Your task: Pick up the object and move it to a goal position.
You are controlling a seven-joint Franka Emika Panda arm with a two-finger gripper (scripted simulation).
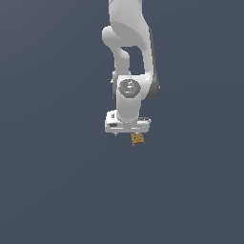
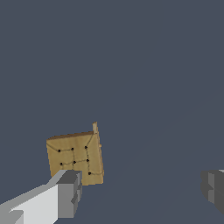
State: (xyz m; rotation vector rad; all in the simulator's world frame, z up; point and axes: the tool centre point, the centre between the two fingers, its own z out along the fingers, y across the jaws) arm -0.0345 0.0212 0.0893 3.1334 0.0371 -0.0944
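Under the white arm, the gripper (image 1: 127,134) hangs just above the tan-brown block (image 1: 137,138).

In the wrist view the two grey fingers stand far apart, one finger (image 2: 69,194) close to the block (image 2: 77,159) and the other finger (image 2: 213,188) well away from it, so the gripper (image 2: 141,191) is spread wide and it pinches nothing. The block shows a tan face with several small dark spots and thin lines, and it sits a little tilted. I cannot tell if the near finger touches the block. In the exterior view the block is toward the exterior view's right end of the white hand, against a plain dark grey-blue surface (image 1: 57,190).
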